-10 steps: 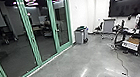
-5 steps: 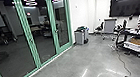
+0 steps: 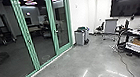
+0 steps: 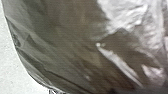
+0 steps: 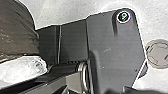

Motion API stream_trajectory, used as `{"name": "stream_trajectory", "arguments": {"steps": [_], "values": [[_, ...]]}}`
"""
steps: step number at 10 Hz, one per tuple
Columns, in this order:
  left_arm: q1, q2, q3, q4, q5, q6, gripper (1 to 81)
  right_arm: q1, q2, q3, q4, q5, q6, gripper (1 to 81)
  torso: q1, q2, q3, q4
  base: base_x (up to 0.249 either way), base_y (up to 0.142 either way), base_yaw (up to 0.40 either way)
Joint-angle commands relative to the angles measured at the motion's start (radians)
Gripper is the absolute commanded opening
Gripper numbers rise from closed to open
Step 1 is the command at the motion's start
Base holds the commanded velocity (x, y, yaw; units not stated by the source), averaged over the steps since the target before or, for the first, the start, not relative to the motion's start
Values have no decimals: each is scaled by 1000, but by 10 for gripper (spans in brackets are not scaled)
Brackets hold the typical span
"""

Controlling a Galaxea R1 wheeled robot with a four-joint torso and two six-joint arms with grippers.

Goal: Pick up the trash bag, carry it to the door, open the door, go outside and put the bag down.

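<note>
The trash bag (image 4: pixel 65 42), dark and translucent with shiny folds, looms large in the left wrist view, pale floor along its edge. In the right wrist view part of the bag (image 5: pixel 17 32) shows beside the robot's base, with a bright, shiny lower part. What grips the bag is hidden. Green-framed glass doors (image 3: pixel 23 26) stand at the left of the head view, and a narrower glass door (image 3: pixel 61 29) with a handle is at their far end. I cannot make out how either gripper's fingers stand.
Grey bins (image 3: pixel 80 38) stand against the wall just past the glass. A black cart (image 3: pixel 139 44) with a box on its lower shelf is at the right, a cable (image 3: pixel 125 65) trailing on the floor nearby. Chairs (image 3: pixel 100 28) and a wall screen (image 3: pixel 130 3) are farther back.
The head view has shifted slightly, with the cart and bins now a little farther right and the door frames farther left. The person by the cart has mostly slipped out at the right edge.
</note>
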Motion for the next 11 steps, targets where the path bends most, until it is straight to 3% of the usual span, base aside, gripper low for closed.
{"name": "stream_trajectory", "arguments": {"steps": [1, 11], "values": [[-67, -3, -3, 2, 56, 5, 10, 43, 6, 3, -8, -53, -5, 811, 0, 0, 0, 0, 191, 0, 0], [-65, 2, -3, 7, 56, 5, 10, 35, 11, 3, -6, -51, -5, 811, 0, 0, 0, 0, 191, 0, 0]]}}
